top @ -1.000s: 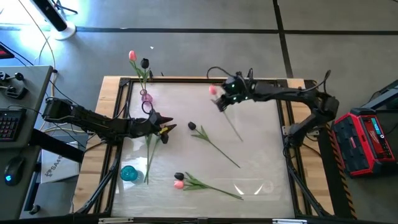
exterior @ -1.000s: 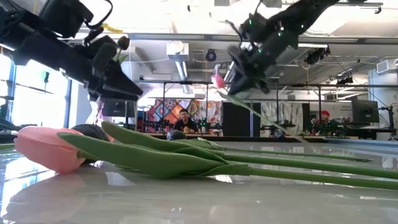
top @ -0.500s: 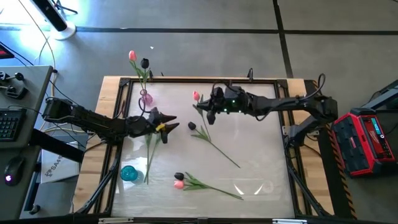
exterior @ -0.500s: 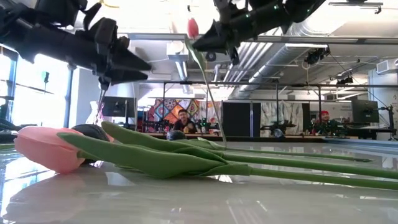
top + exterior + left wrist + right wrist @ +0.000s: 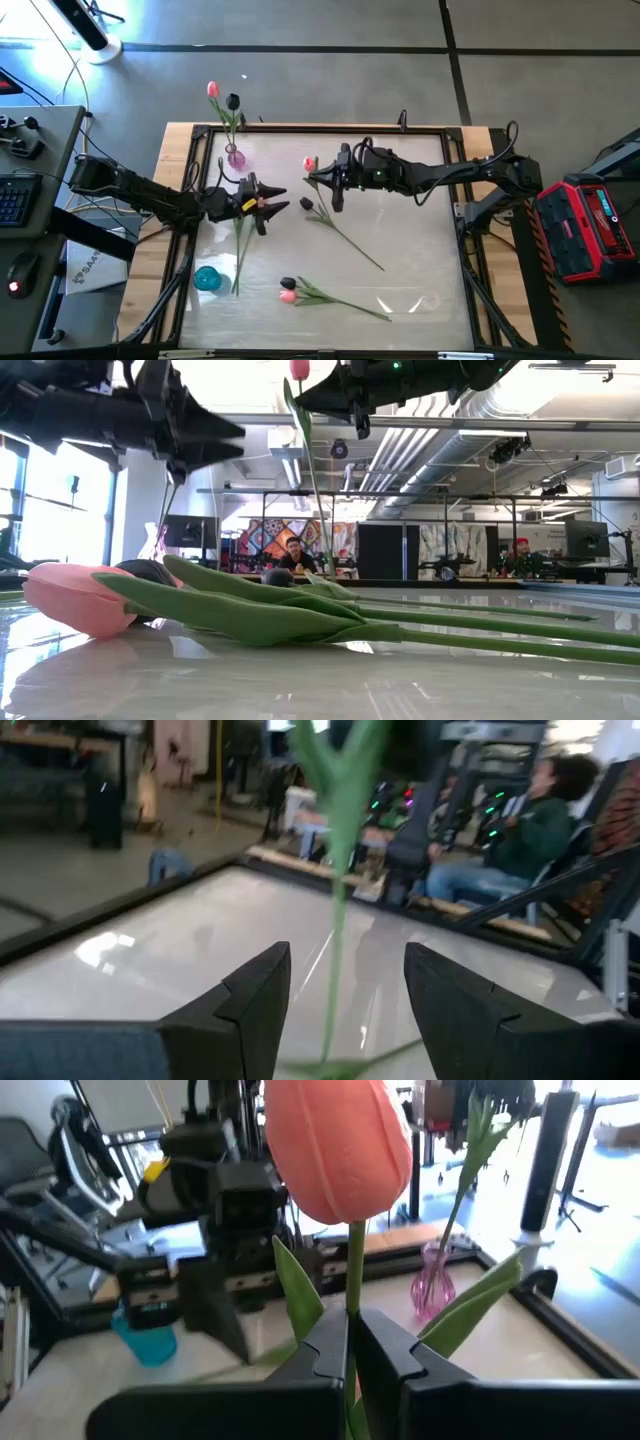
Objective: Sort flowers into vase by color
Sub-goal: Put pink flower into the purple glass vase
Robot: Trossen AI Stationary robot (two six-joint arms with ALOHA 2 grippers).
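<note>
Pink tulip (image 5: 310, 163) is up off the table, stem clamped between the right gripper (image 5: 331, 182) fingers, head above the jaws; right wrist view shows the stem pinched just under the bloom (image 5: 335, 1148). It hangs over the table's middle, toward the far edge. Left gripper (image 5: 278, 199) faces it from the left, jaws apart, nothing between them but air, with the held stem seen just ahead of its fingers (image 5: 250, 1000) in its wrist view. Whether it touches the stem I cannot tell.

Pink vase (image 5: 236, 157) at the far-left corner of the table holds one pink and one dark tulip (image 5: 232, 102). Blue vase (image 5: 207, 279) near the left front has no flowers in it.

Lying flat on the table: a dark tulip (image 5: 309, 202) with long stem running toward the front right, a pink and dark pair (image 5: 287, 290) at the front centre, and a stem (image 5: 241, 250) beside the blue vase.

People sit in the room beyond the table (image 5: 294, 552).
</note>
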